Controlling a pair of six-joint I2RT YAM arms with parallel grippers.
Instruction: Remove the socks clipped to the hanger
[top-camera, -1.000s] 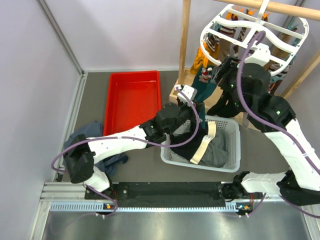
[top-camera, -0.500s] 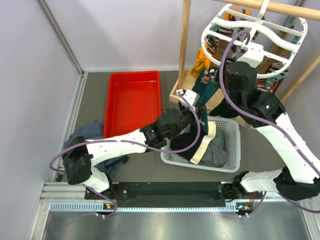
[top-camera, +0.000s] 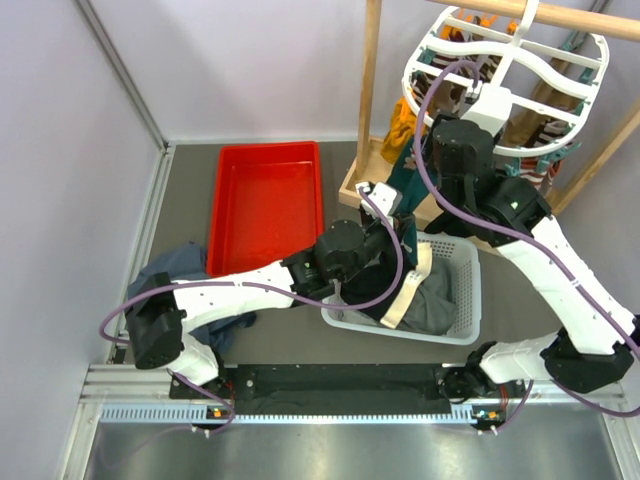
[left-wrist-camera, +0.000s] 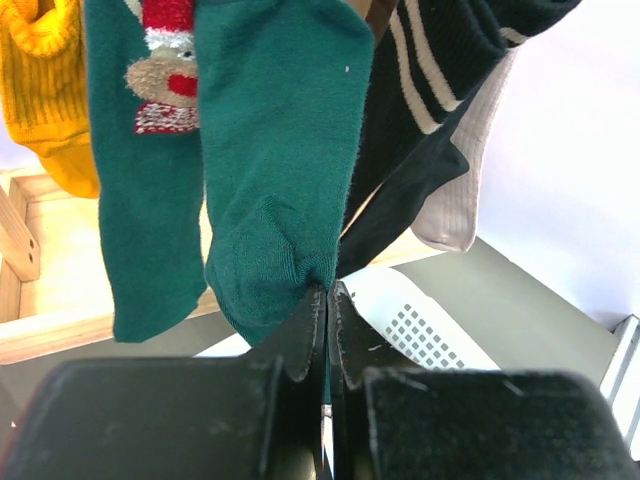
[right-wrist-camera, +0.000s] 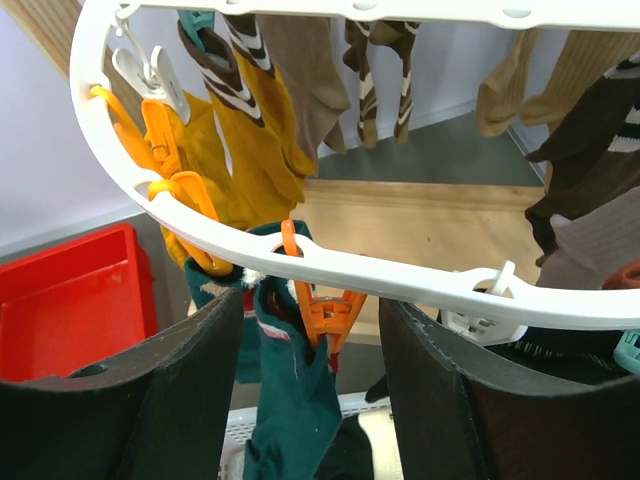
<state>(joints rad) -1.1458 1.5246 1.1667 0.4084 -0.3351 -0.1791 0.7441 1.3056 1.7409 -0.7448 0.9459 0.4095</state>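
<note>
The white hanger (top-camera: 408, 72) hangs from a wooden pole, with socks clipped round its rim (right-wrist-camera: 420, 280). My left gripper (left-wrist-camera: 326, 292) is shut on the lower edge of a dark teal sock (left-wrist-camera: 275, 150). That sock hangs beside a second teal sock (left-wrist-camera: 150, 200) with a red and white mark. Seen from the right wrist, the held teal sock (right-wrist-camera: 290, 400) hangs from an orange clip (right-wrist-camera: 325, 305). My right gripper (right-wrist-camera: 310, 302) is open just under the rim, one finger on each side of that clip and touching neither. Mustard socks (right-wrist-camera: 250, 150) and brown-white striped socks (right-wrist-camera: 380, 60) hang further round.
A white basket (top-camera: 475, 290) holding dark clothes with a beige band sits under the left gripper. A red tray (top-camera: 262, 205) lies to the left of the wooden rack post (top-camera: 370, 90). A blue-grey garment (top-camera: 175, 265) lies by the left arm's base.
My right wrist has swung left and slightly down, from in front of the hanger to under its near rim, astride the orange clip. The left gripper keeps its hold on the teal sock.
</note>
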